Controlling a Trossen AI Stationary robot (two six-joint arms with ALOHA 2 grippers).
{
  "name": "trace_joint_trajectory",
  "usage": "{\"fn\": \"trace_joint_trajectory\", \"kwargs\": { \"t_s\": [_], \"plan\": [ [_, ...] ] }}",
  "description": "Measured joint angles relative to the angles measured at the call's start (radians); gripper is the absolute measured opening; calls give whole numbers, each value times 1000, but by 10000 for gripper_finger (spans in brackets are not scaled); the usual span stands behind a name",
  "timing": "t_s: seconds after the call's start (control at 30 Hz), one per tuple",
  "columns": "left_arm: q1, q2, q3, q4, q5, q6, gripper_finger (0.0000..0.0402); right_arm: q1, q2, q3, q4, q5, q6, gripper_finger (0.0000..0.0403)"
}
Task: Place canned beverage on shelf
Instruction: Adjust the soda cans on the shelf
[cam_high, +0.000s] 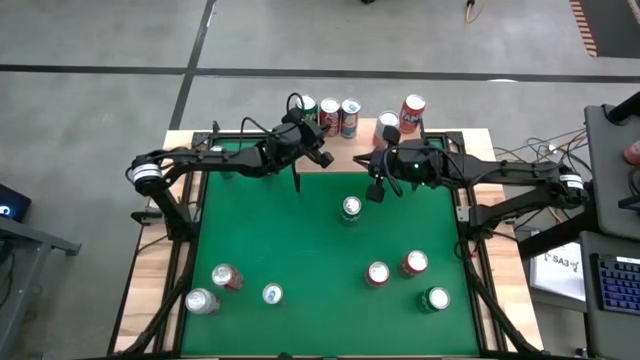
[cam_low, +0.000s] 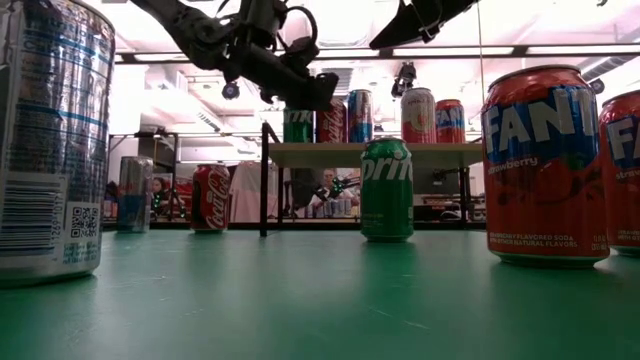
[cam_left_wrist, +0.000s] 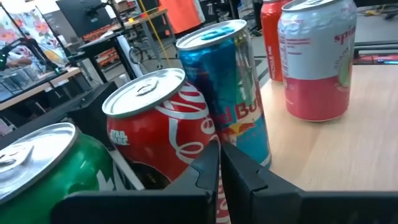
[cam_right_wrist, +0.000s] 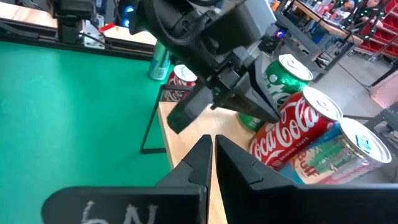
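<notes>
While both dark arms reach over the far edge of the green felt tabletop (cam_high: 300, 250), the small low shelf with its light wooden top board on thin black legs (cam_low: 440, 153) stands at that far edge, already carrying a row of cans. In the left wrist view, a green can (cam_left_wrist: 43, 165), a red cola can with a silver lid (cam_left_wrist: 158, 130) and a tall blue energy-drink can (cam_left_wrist: 233, 87) stand side by side on the board, with a red-and-white can (cam_left_wrist: 317, 59) further along and apart from them.

The left gripper (cam_left_wrist: 219, 163) hovers just in front of the red cola can, its two dark fingers pressed together with nothing between them. The right gripper (cam_right_wrist: 211, 152) hangs above the board's edge, near the left one, fingers likewise clenched and empty; in the right wrist view the left arm's gripper sits just ahead of it, beside the green and cola cans.

On the felt, a green lemon-lime soda can (cam_low: 386, 189) stands upright near the middle, well apart from both grippers. Closer to the near edge stand more cans, among them a red strawberry soda can (cam_low: 545, 165) and a silver can with blue lettering (cam_low: 50, 140). A red cola can (cam_low: 210, 198) and a slim silver-blue can (cam_low: 134, 194) show farther back on the left of the low view.
</notes>
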Motion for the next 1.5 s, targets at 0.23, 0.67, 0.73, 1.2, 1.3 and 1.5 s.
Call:
{"fn": "trace_joint_trajectory", "kwargs": {
  "t_s": [0.23,0.67,0.73,1.2,1.3,1.5],
  "plan": [
    [6,12,-1,35,-10,-9,0,-13,0,0,0,0,9,12],
    [29,19,-2,51,-13,-15,0,-19,0,-4,0,0,11,12],
    [32,19,-2,51,-12,-15,0,-22,0,-4,0,0,11,12],
    [48,19,-2,55,-12,-14,0,-23,0,-4,0,0,11,12],
    [49,19,-2,58,-12,-14,0,-23,0,-4,0,0,11,12],
    [50,19,-2,59,-12,-14,0,-23,0,-4,-1,0,11,12]
  ]
}}
